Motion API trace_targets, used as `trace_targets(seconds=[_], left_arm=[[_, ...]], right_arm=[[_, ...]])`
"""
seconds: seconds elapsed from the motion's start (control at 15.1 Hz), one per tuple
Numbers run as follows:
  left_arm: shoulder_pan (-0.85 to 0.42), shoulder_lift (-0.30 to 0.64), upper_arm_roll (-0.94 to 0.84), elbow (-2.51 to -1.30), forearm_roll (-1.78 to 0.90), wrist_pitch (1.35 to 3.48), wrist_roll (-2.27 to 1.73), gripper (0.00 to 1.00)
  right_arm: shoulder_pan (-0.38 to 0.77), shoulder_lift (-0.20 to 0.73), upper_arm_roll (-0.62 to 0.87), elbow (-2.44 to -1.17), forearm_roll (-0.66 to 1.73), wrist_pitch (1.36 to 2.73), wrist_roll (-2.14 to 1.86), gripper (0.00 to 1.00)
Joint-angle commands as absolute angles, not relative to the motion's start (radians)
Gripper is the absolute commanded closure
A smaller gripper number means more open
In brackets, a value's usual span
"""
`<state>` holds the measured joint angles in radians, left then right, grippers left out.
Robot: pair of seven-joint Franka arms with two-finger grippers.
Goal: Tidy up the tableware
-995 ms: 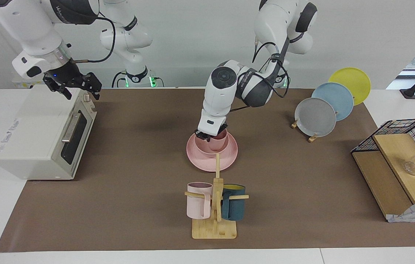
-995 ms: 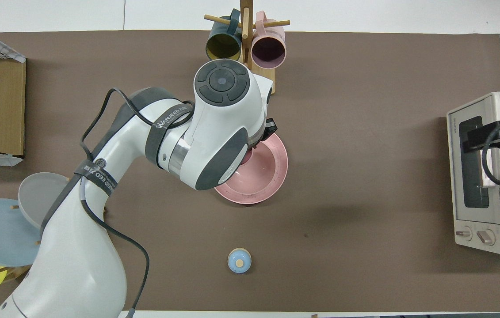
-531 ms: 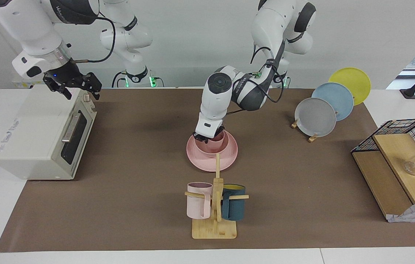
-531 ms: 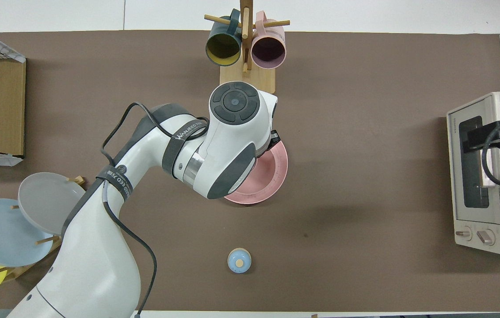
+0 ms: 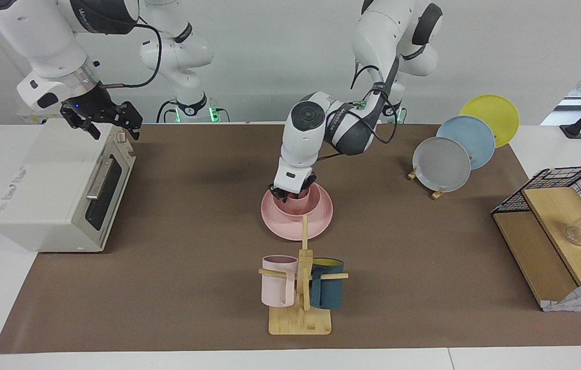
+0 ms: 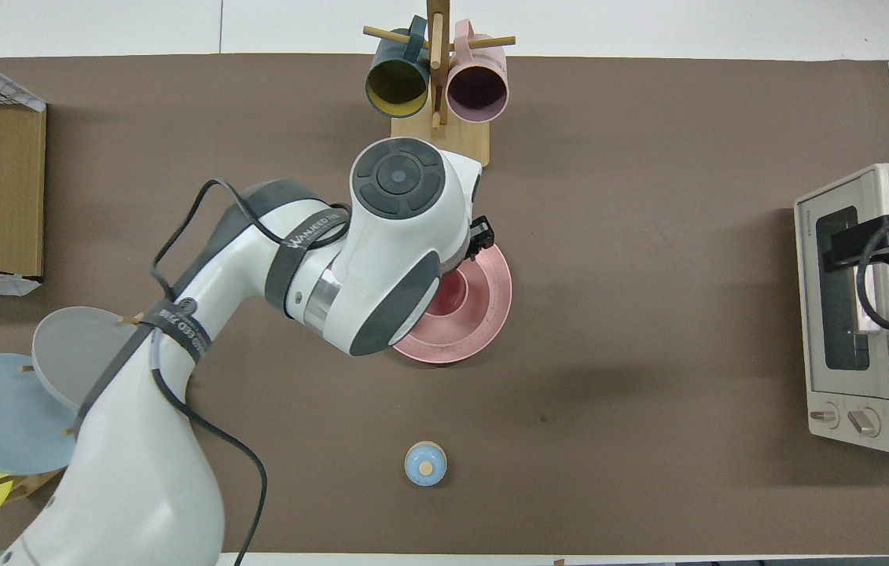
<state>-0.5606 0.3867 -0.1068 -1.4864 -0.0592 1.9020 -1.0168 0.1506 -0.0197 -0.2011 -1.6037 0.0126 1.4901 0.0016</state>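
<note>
The pink plate (image 5: pixel 322 218) lies on the brown mat mid-table, with the pink bowl (image 5: pixel 290 209) on it. The pink cup (image 5: pixel 306 195) stands upright inside the bowl; the overhead view shows the cup's inside (image 6: pixel 453 292) and the plate's rim (image 6: pixel 487 322). My left gripper (image 5: pixel 289 194) is down at the cup's rim on the side toward the right arm's end, its fingers open and apart. The left arm hides much of the bowl from above. My right gripper (image 5: pixel 111 126) waits over the top edge of the toaster oven (image 5: pixel 59 180).
A wooden mug stand (image 5: pixel 300 308) with a pale pink and a teal mug stands farther from the robots than the plate. Grey, blue and yellow plates (image 5: pixel 442 164) lean on a rack toward the left arm's end, beside a wire-and-wood shelf (image 5: pixel 552 231). A small blue lid (image 6: pixel 425 464) lies nearer the robots.
My left gripper lowered the cup into the bowl and opened off it. The left arm's elbow shifted slightly. The right arm has not moved.
</note>
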Motion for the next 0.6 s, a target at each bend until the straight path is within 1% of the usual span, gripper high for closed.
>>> trace_targets(seconds=[0.0, 0.2, 0.4, 0.46, 0.53], left_arm=[[-0.422, 0.243, -0.107, -1.514, -0.051, 1.745, -0.846, 0.0], [-0.243, 0.141, -0.107, -1.52, -0.051, 1.616, -0.562, 0.0], [-0.094, 0.078, -0.107, -1.531, -0.051, 1.528, -0.288, 0.0], [-0.06, 0.06, -0.107, -1.552, -0.051, 1.513, -0.231, 0.0], [-0.037, 0.025, -0.107, -1.598, -0.051, 1.514, -0.189, 0.0]], right_arm=[[0.146, -0.037, -0.198, -1.617, 0.015, 1.494, -0.018, 0.0], [0.141, -0.037, -0.198, -1.617, 0.015, 1.494, -0.018, 0.0], [0.143, -0.037, -0.198, -1.617, 0.015, 1.494, -0.018, 0.0], [0.143, -0.037, -0.198, -1.617, 0.015, 1.494, -0.018, 0.0], [0.143, -0.037, -0.198, -1.617, 0.015, 1.494, -0.018, 0.0]])
